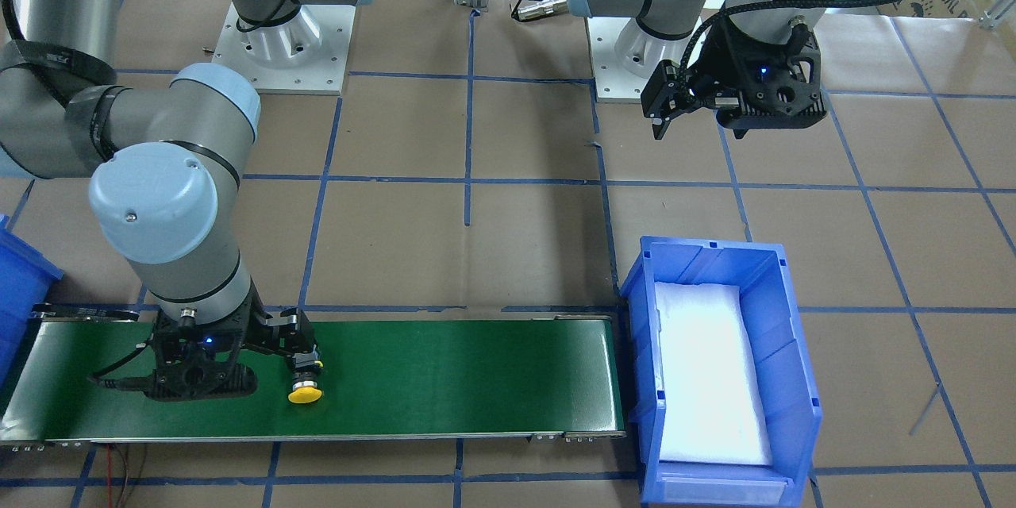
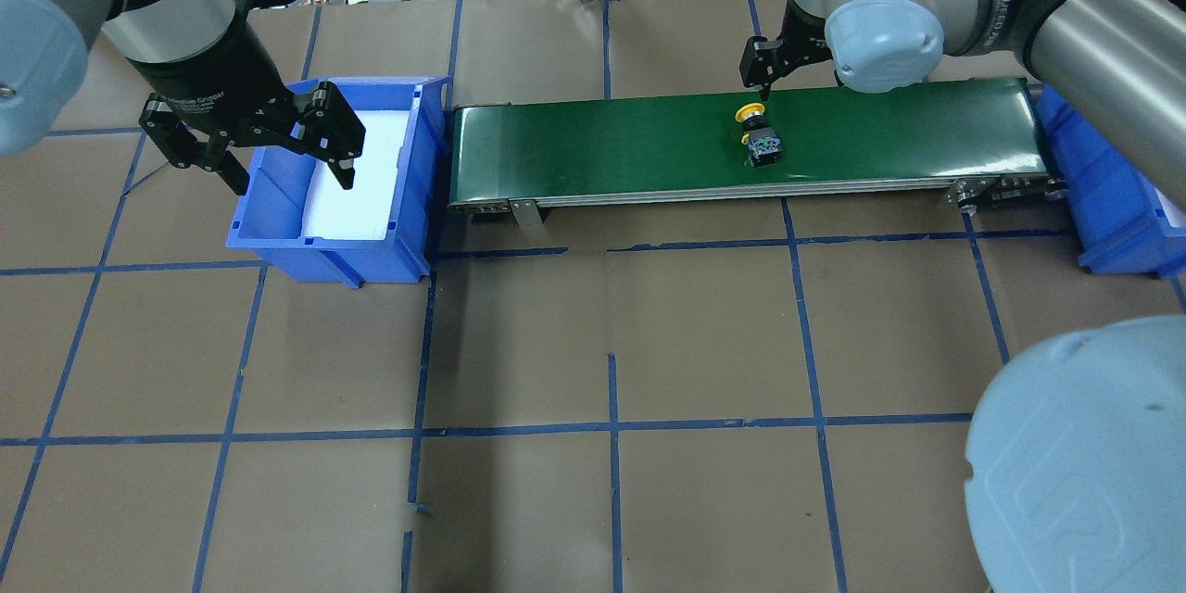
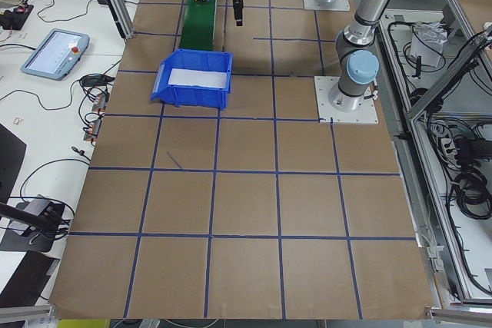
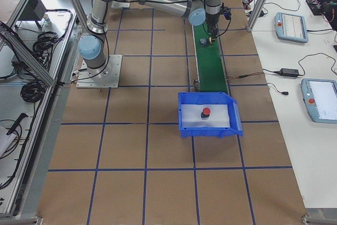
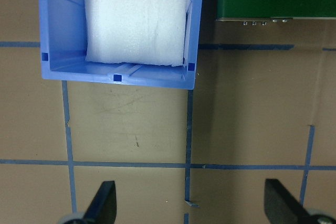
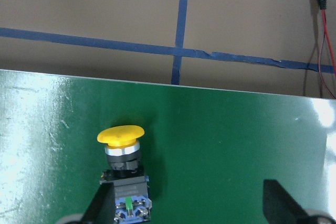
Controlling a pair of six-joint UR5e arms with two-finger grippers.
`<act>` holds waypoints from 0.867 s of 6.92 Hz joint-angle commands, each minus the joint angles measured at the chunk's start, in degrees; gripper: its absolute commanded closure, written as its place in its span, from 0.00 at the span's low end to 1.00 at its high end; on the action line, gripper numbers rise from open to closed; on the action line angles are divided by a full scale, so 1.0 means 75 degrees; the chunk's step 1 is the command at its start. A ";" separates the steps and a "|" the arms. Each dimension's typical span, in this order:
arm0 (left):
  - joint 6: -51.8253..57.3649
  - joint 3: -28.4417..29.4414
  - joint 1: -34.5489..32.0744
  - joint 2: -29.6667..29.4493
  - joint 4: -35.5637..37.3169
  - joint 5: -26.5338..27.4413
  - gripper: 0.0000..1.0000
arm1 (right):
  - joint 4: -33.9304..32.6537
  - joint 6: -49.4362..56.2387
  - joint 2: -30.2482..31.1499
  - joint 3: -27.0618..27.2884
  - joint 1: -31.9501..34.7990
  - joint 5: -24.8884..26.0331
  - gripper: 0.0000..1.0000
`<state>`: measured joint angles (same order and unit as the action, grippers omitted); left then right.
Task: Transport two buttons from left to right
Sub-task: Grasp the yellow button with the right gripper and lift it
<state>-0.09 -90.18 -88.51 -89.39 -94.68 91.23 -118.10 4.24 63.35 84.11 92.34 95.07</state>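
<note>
The yellow-capped button (image 2: 758, 137) lies on its side on the green belt (image 2: 602, 148), also visible as the yellow button (image 1: 305, 392) from the front. My right gripper (image 2: 762, 85) hangs open just over it. In the right wrist view the yellow button (image 6: 124, 174) sits inside the gap, close to one finger (image 6: 102, 205). The red-capped button (image 4: 205, 113) rests on white foam in the right blue bin (image 4: 184, 117). My left gripper (image 2: 289, 169) is open and holds nothing, above the table just outside the near-right corner of the left blue bin (image 2: 278, 241), whose foam is bare.
The belt (image 1: 476, 373) runs between the left bin (image 1: 786, 317) and the right bin (image 1: 20, 286). Brown paper with a blue tape grid covers the table. A red wire (image 6: 323, 51) trails beyond the belt. Tablets (image 4: 290, 26) and cables lie on the side bench.
</note>
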 commanded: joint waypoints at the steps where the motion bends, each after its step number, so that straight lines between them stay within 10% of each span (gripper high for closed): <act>1: 0.0000 0.0000 0.0000 0.0000 0.0002 0.0000 0.00 | -0.0038 -0.0085 -0.0231 0.0023 0.0087 -0.0067 0.02; 6: 0.0000 0.0000 0.0000 0.0000 0.0002 0.0000 0.00 | -0.0285 -0.0027 -0.0513 0.0351 -0.0042 -0.0465 0.03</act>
<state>-0.09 -90.18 -88.51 -89.39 -94.72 91.23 -120.52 4.06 59.56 86.23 92.40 91.78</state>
